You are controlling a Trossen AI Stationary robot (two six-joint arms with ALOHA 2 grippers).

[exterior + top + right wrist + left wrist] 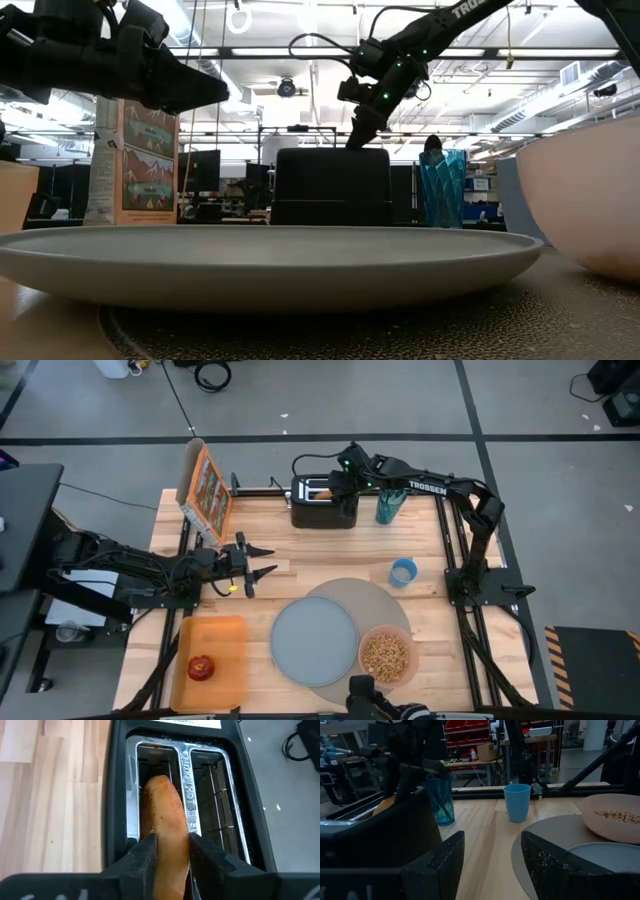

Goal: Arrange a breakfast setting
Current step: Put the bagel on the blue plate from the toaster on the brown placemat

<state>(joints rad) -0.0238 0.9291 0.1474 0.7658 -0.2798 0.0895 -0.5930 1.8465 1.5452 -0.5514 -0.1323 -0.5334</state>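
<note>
A tan bagel half (162,805) stands on edge in one slot of the black toaster (320,505) at the table's far side. My right gripper (170,842) reaches down over the toaster (330,185) and is shut on the bagel. My left gripper (268,560) hangs open and empty above the table's left middle. The grey-blue plate (315,640) and the pink bowl (385,655) of cereal rest on the round grey mat (375,600). The small blue cup (403,572) stands beside the mat. The red apple (201,667) lies on the orange tray (225,635). No spoon shows. My right gripper pinches the bagel's two flat faces (167,832) between its two fingers, at the upper edge that sticks out of the slot. The fingers come from above, pointing down, and lie across the bagel's thickness. The bagel stands upright, its lower part down in the slot.
A tall teal glass (388,505) stands right of the toaster. A cereal box (205,490) stands upright at the far left corner. Bare wood lies between the toaster and the mat.
</note>
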